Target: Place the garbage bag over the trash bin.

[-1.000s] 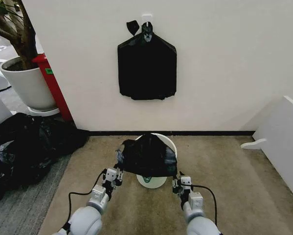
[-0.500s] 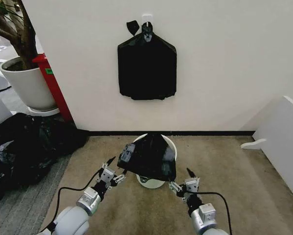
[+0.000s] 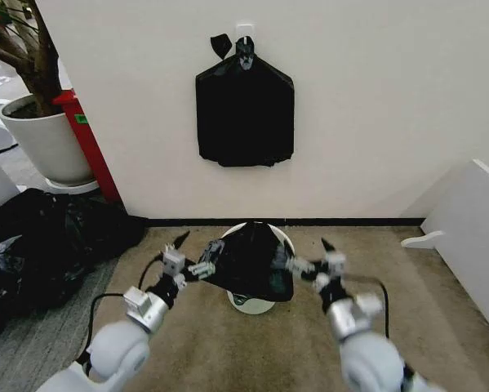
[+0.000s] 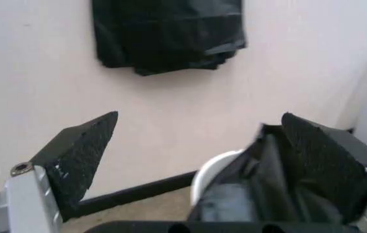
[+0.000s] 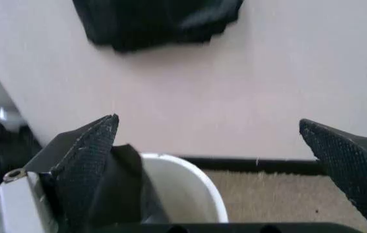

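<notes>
The garbage bag [image 3: 251, 261], glossy wrinkled black film, lies draped over the top of the cream trash bin [image 3: 283, 238]; the bin's rim shows at the back right and its base pokes out below. My left gripper [image 3: 188, 256] hangs open just left of the bag, and my right gripper [image 3: 312, 255] hangs open just right of it; neither holds anything. In the left wrist view the open left gripper [image 4: 202, 160] frames the bag [image 4: 261, 194] and the bin's rim [image 4: 214, 171]. The right wrist view shows the open right gripper [image 5: 215, 165], the bin [image 5: 183, 187] and a flap of bag [image 5: 123, 189].
The bin stands on carpet close to a white wall. A flat black bundle [image 3: 245, 114] hangs on a hook above it. To the left are a white plant pot [image 3: 44, 140], a red post [image 3: 89, 147] and a heap of black plastic [image 3: 48, 237]. A white panel [image 3: 473, 237] stands at the right.
Both grippers were shut on the bag's lower corners, then opened and let go. They have since risen to either side of the bag, which stays draped on the bin.
</notes>
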### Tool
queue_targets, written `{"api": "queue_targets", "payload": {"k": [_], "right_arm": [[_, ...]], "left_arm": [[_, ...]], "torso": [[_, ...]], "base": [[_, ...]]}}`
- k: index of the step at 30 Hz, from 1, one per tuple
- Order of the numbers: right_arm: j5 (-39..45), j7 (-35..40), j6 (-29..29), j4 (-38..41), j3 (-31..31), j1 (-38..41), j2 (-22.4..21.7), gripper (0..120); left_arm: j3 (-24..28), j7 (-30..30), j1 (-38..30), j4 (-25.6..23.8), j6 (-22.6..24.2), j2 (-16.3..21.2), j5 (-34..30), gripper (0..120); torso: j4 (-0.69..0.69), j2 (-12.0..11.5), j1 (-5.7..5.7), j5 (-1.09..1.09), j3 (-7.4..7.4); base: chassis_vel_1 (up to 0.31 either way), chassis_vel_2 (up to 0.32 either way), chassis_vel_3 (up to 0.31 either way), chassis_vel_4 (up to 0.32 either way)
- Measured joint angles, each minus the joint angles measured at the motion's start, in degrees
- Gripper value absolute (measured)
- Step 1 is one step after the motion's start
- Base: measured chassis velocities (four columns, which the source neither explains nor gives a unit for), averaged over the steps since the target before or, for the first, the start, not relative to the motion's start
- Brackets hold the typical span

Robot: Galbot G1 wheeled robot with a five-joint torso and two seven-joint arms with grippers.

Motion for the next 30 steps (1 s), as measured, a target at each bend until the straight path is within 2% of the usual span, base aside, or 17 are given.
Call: {"api": "queue_targets", "payload": {"k": [3, 5, 12, 19, 21, 25, 30], "right_arm": [[2.0, -5.2, -8.0, -6.2, -1.2, 7.1, -0.7, 100], [2.4, -11.3, -15.3, -11.9, -1.9, 13.2, -0.5, 100], [-3.0, -23.5, -23.4, -23.0, -3.2, 22.9, 2.4, 100], [-8.7, -32.8, -26.0, -28.6, -3.3, 26.2, 3.7, 100], [-12.9, -37.9, -26.3, -31.6, -3.4, 27.3, 4.2, 100], [-16.5, -41.3, -25.5, -34.8, -4.1, 28.1, 5.2, 100], [-18.1, -41.8, -24.1, -36.5, -5.5, 28.9, 6.4, 100]], "left_arm": [[-0.9, -0.3, 0.4, 0.2, 0.5, 0.0, 0.2, 100], [-1.7, -0.8, 0.7, 0.1, 1.1, -0.6, 0.7, 100], [-3.8, -2.0, 1.9, -0.2, 2.0, -1.5, 1.3, 100], [-4.5, -2.4, 2.3, -0.5, 2.3, -1.7, 1.5, 100], [-4.5, -2.7, 2.4, -0.6, 2.5, -2.0, 1.6, 100], [-4.5, -3.2, 2.5, -0.8, 2.6, -2.7, 2.0, 100], [-4.2, -3.8, 2.6, -1.1, 3.1, -3.2, 2.1, 100]], "torso": [[0.00, 0.0, 0.00, 0.01, 0.00], [-0.02, 0.0, 0.00, 0.00, 0.00], [-0.01, 0.0, 0.00, 0.00, 0.00], [-0.02, 0.0, 0.00, 0.00, -0.01], [-0.04, 0.0, 0.00, 0.00, -0.01], [-0.03, 0.0, 0.00, 0.01, -0.01], [-0.03, 0.0, 0.00, 0.00, -0.01]], "base": [[0.000, 0.000, 0.000, 0.000], [0.000, 0.000, 0.000, 0.000], [0.000, 0.000, 0.000, 0.000], [0.000, 0.000, 0.000, 0.000], [0.000, 0.000, 0.000, 0.000], [0.000, 0.000, 0.000, 0.000], [0.000, 0.000, 0.000, 0.000]]}}
